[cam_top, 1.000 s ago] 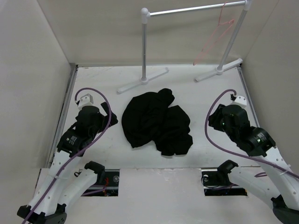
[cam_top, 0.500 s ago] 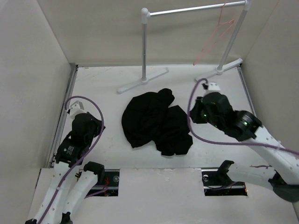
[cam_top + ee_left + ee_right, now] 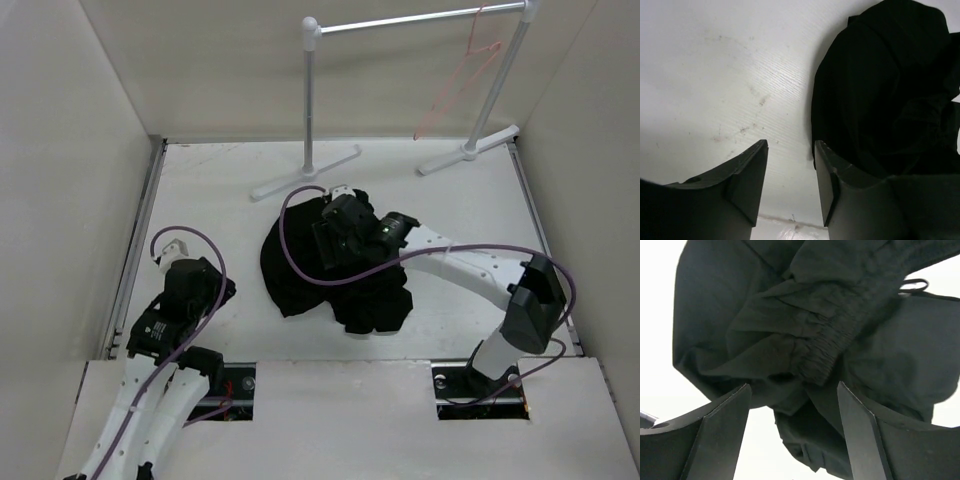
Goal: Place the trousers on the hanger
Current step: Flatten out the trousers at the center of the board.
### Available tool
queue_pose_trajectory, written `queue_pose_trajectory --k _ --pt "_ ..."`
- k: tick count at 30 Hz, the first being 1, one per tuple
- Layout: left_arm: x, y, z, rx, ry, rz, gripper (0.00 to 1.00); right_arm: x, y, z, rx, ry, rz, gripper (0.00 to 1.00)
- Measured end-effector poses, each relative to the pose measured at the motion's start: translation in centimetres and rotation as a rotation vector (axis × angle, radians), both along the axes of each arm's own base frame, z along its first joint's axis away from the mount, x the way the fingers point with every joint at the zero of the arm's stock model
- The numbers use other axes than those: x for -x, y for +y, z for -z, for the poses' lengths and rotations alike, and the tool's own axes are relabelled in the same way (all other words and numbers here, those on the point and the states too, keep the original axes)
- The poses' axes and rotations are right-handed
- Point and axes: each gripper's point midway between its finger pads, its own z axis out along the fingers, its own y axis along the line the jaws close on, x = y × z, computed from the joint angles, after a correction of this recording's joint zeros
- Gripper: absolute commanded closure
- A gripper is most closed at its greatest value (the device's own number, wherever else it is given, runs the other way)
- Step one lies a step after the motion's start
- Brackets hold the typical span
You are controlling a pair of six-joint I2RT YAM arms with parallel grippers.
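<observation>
Black trousers [image 3: 368,298] are lying crumpled mid-tabletop. Pink-red wire hanger [image 3: 457,90] is hanging at the rack rail's [image 3: 400,21] right end.

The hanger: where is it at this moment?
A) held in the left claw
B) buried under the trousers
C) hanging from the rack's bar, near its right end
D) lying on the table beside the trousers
C: the hanger hangs by its hook from the rack's bar, far from the trousers lying on the table.
</observation>
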Motion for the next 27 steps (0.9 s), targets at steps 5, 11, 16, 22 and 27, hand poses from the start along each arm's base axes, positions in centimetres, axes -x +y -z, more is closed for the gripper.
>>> queue_pose_trajectory --k 5,11,16,22,27 --pt "0.6 -0.3 1.6 0.042 0.055 -0.017 0.54 -0.5 1.3 3.3 0.033 0.042 -0.018 0.27" --pt "0.5 -0.1 1.6 0.098 0.059 -0.071 0.54 -1.6 1.5 6.9 0.100 0.058 -0.004 0.57" --pt "0.7 -0.2 1.9 0.148 0.061 -0.095 0.53 -2.4 1.1 8.0 0.144 0.036 0.026 0.96" --pt "1.1 -0.8 3.1 0.188 0.096 -0.093 0.39 -3.6 1.2 -1.8 -0.009 -0.129 0.080 0.97" --pt "0.2 -1.4 2.9 0.216 0.095 -0.078 0.34 -4.0 0.9 -20.1 -0.292 -0.389 0.120 0.97"
